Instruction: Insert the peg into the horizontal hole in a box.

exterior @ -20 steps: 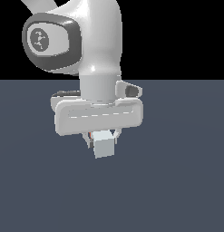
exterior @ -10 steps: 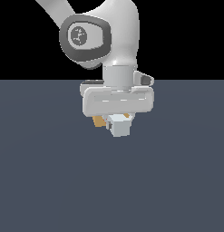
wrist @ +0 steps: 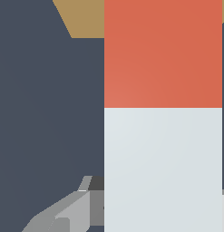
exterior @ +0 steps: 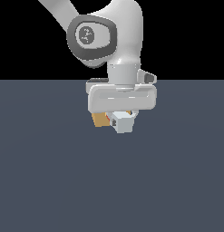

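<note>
My gripper (exterior: 121,118) is shut on the peg (exterior: 123,123), whose white end faces the exterior camera just below the hand. In the wrist view the peg (wrist: 163,136) fills much of the picture, white near the fingers (wrist: 70,213) and orange-red at its far end. The tan-orange box (exterior: 100,119) shows only as a corner behind the gripper, toward the exterior view's left. In the wrist view the box (wrist: 84,18) lies just beyond the peg's orange-red end. The hole is hidden in both views.
A dark blue-grey floor (exterior: 50,172) spreads under everything. The arm's white wrist and grey joint (exterior: 93,38) rise above the gripper against a black background.
The arm has swung toward the exterior view's right with the peg in its grip. The tan-orange box has come into sight behind the gripper.
</note>
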